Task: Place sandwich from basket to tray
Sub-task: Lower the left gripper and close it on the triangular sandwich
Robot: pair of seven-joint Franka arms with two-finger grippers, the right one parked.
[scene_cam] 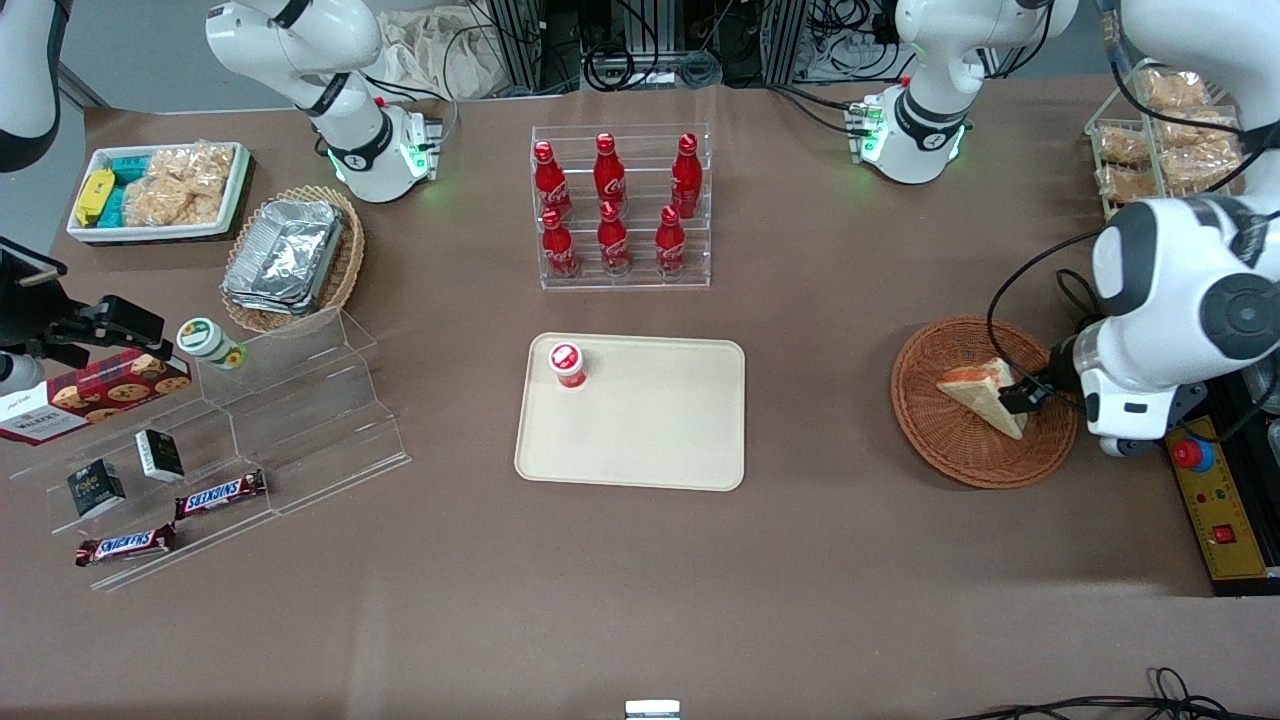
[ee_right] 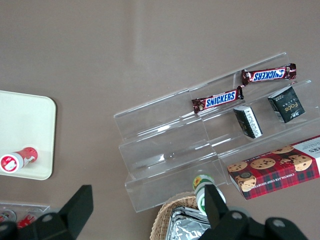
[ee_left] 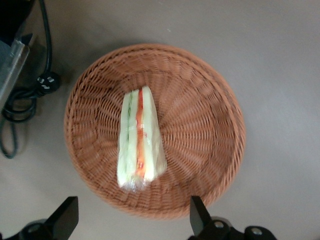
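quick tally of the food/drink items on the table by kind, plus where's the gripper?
Red cola bottles in the clear rack: 6
Snickers bars: 2
Small dark boxes: 2
Cookie box: 1
Red-lidded cup on the tray: 1
Green-lidded cup: 1
Sandwich in the basket: 1
Total: 14
Gripper: open, above the basket.

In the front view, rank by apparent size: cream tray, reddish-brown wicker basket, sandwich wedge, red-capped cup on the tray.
1. Cream rectangular tray
2. Reddish-brown round wicker basket
3. White-bread sandwich wedge
4. Red-capped cup

The open hand hovers above the basket.
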